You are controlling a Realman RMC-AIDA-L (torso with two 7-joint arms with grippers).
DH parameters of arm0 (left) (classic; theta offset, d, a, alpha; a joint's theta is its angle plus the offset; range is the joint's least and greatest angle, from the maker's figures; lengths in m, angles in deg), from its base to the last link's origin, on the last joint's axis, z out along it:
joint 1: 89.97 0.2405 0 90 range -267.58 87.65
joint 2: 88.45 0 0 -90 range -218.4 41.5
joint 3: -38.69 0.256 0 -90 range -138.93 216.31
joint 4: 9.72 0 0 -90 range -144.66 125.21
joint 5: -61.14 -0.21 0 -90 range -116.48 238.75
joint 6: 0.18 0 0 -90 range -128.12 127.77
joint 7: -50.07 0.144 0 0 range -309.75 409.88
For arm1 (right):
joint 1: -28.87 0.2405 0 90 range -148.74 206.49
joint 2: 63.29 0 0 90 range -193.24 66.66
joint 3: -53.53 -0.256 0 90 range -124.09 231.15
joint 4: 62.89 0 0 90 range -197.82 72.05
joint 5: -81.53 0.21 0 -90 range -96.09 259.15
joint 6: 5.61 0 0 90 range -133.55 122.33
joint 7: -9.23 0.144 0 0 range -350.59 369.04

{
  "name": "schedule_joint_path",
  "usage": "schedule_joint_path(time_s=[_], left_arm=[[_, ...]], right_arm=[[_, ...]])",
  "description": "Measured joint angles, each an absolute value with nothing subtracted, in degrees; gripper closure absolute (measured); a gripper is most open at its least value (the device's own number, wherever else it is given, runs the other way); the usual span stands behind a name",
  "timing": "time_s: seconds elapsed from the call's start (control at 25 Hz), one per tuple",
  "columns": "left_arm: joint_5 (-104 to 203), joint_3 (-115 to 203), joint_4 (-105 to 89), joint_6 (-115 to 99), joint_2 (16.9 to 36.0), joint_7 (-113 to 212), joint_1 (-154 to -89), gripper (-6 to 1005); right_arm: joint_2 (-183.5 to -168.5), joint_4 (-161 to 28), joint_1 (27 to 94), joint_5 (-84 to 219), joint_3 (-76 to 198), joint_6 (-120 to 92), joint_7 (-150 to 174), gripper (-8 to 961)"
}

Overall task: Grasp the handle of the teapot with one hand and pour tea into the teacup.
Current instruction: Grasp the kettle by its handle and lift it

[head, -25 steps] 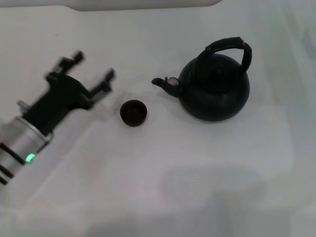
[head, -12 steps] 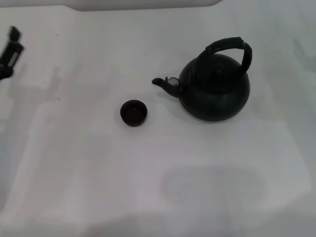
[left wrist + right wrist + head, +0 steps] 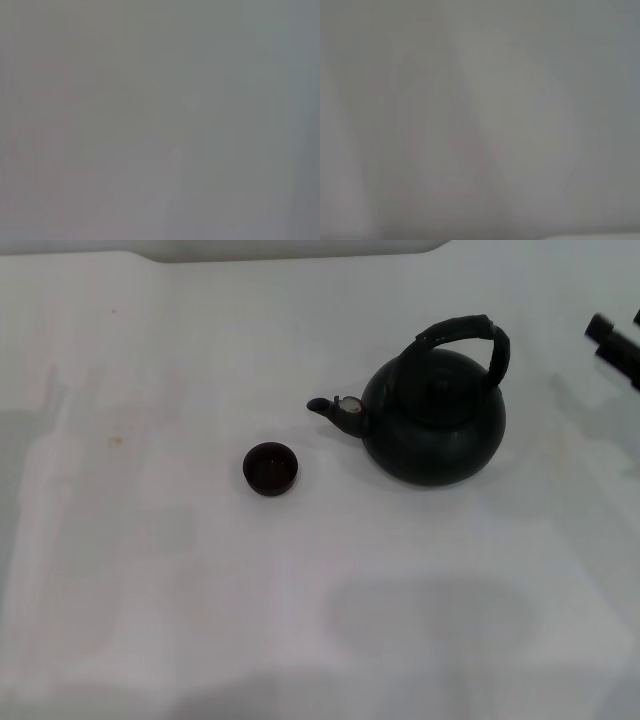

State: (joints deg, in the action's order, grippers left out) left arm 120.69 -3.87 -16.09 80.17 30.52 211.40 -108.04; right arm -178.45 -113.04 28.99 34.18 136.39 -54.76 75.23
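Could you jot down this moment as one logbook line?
right hand: entering at right edge | left hand: out of view | teapot: upright, ungrasped | teacup: beside spout

The teapot [image 3: 433, 425] looked matt black, its handle [image 3: 468, 337] rough and wrapped, its spout cap [image 3: 349, 405] silvery metal; the teacup [image 3: 270, 468] looked matt.

White tabletop [image 3: 300, 620] fills view (faint soft shadows across it); pale raised edge [image 3: 290, 248] along far side.

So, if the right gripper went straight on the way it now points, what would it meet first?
Probably nothing in view. The right gripper enters at the right edge, pointing to the back left, past the teapot; nothing in view lies in its way, though its height is unclear.
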Motion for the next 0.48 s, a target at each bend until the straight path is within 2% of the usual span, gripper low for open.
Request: schedule_joint_path(time_s=[0.48], left_arm=[[120.8,-3.9,-15.2,79.5,30.46,211.5,-108.2,134]], right_arm=[[-178.26,-133.2,21.7,18.4,145.0,-44.1,91.9,173]])
